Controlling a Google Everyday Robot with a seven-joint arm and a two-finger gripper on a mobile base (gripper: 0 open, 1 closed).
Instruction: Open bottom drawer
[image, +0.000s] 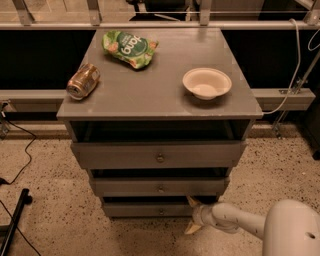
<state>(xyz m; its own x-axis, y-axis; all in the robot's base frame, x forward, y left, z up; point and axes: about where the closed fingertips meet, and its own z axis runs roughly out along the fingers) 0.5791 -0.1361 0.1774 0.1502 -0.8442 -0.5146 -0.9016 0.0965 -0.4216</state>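
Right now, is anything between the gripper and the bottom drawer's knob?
Nothing visible does. The gripper, open, sits by the right end of the bottom drawer; only bare drawer front lies between it and the knob.

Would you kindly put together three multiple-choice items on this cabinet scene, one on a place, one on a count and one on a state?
1. Where is the gripper?
A. low, by the right end of the bottom drawer
B. at the top drawer's knob
C. on the floor at far left

2. How many things lie on the cabinet top?
A. one
B. five
C. three

3. How does the can lie?
A. upright
B. on its side
C. crushed flat

Key:
1 A: its fingers are spread just beside that drawer's right end, near the floor.
2 C: only the chip bag, the can and the bowl are there.
3 B: its round end faces forward and its body runs along the surface.
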